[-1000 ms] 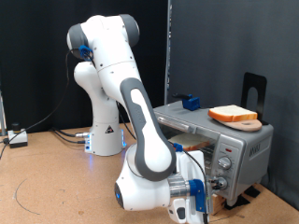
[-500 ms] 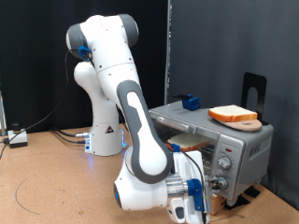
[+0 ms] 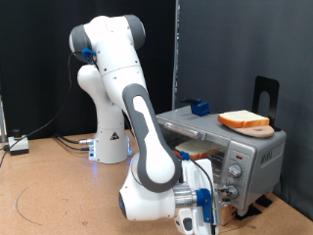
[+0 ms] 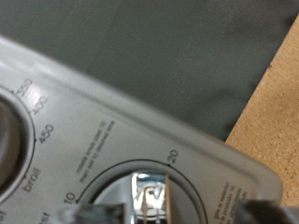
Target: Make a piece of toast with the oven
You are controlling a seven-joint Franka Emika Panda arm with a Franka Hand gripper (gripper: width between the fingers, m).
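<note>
The silver oven (image 3: 256, 157) stands at the exterior view's right. One piece of toast (image 3: 197, 150) lies inside it on the rack. A second, similar slice (image 3: 243, 119) rests on a round wooden board on the oven's top. My gripper (image 3: 213, 202) is low at the oven's front, by its knobs (image 3: 233, 176). In the wrist view the gripper (image 4: 177, 211) is open, and its blurred dark fingers (image 4: 93, 213) stand on either side of a chrome-centred dial knob (image 4: 149, 196) on the oven's panel (image 4: 103, 112). I cannot see them touching the knob.
A small blue block (image 3: 201, 107) sits on the oven's top at the back. A black stand (image 3: 266, 98) rises behind the oven. The robot's base (image 3: 111, 142) stands on the brown table (image 3: 59, 191), with cables (image 3: 20, 145) at the left.
The arm's lower part has shifted very slightly left and down. The oven, the toast and the board have not moved.
</note>
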